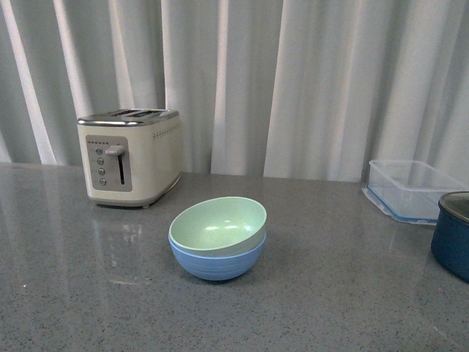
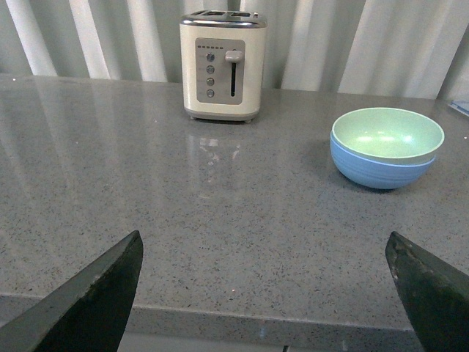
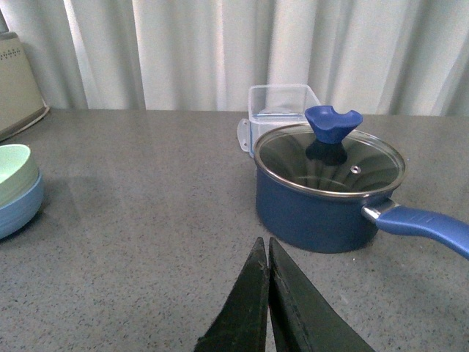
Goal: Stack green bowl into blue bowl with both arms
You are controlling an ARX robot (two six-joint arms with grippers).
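Where the green bowl nests, the blue bowl shows only its outer wall.

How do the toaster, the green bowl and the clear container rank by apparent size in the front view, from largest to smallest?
1. The toaster looks largest.
2. The green bowl and the clear container look about alike, so I will not rank them. The container is cut off by the picture's edge and stands farther back, so its true size is unsure.
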